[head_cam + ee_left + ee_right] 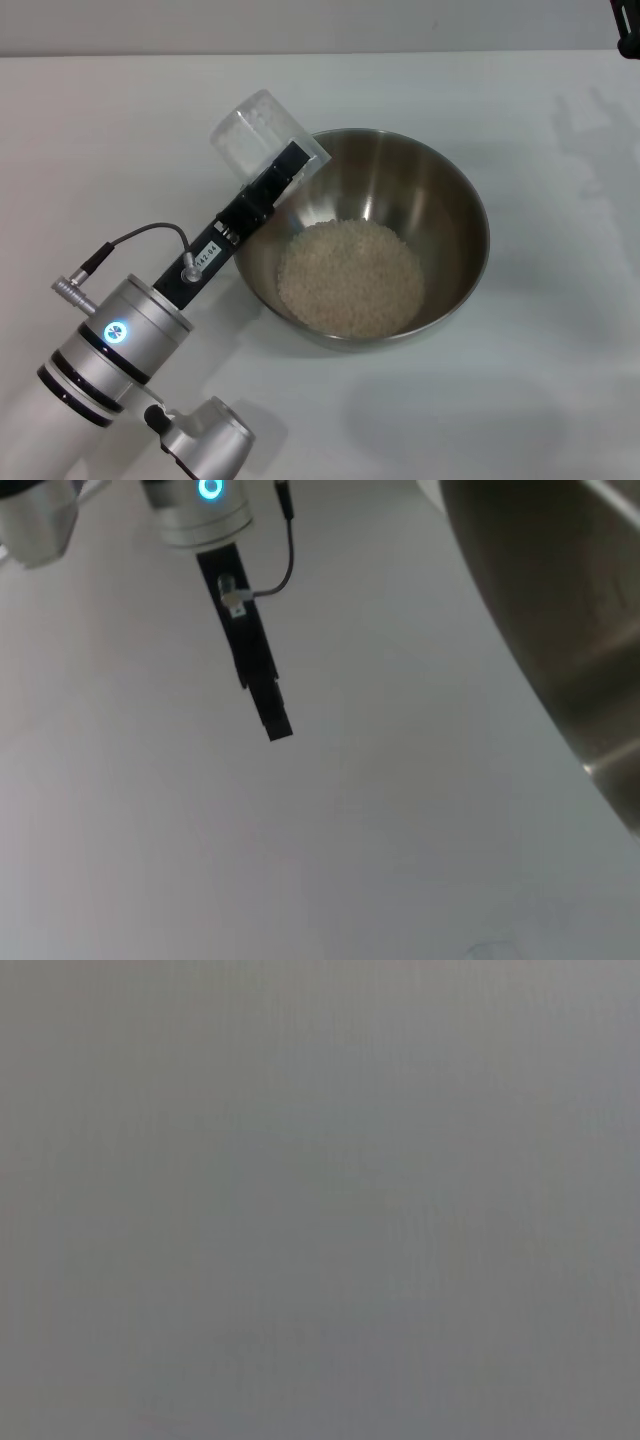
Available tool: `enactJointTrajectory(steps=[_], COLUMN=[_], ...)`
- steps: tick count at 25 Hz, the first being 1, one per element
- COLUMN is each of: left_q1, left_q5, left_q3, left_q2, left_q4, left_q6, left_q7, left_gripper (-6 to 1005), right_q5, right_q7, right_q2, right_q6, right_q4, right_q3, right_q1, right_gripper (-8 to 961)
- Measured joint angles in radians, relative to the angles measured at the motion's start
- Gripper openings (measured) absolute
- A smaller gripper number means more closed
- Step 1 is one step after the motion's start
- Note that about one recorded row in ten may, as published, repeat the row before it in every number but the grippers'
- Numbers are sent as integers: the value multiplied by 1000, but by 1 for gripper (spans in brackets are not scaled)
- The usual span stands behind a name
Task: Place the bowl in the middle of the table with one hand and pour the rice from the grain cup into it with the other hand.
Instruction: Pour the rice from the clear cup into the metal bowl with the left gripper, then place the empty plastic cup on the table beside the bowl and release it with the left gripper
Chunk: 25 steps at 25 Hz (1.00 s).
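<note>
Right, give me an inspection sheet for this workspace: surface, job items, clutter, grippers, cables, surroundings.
Surface: white table, bare around the bowl.
Job's things: steel bowl upright near mid-table, heap of rice inside; clear grain cup tipped over the bowl's left rim, looks emptied.
Clutter: nothing seen.
Grippers: left gripper shut on the grain cup at the bowl's rim; right gripper not seen, only a dark part of that arm at the far right corner.
Cables: one grey cable looping along the left wrist.
Surroundings: pale wall behind the table; right wrist view shows plain grey only.
</note>
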Motion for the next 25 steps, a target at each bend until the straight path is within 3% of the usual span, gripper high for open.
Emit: enactJointTrajectory(steps=[6,13,20,25], left_q1=[16,44,77,85], left_q5=[-4,-5,-30,-134], left_q3=[-27,-118,-184,-199], left_q2=[0,0,0,0], left_q4=[-24,-51,-54,-52], left_q6=[3,6,3,-4], left_q7=[-117,-317,-629,-876], left_gripper=[16,16,16,15], right_q5=[0,0,0,0], right_q7=[-1,-1,-1,-1], right_q2=[3,5,6,8], right_q6=[0,0,-8,-9], right_q4=[-2,-5,-6,-8], right_q3=[1,1,1,1], right_q1=[-5,-8,-10,-11], right_gripper=[488,490,490,488])
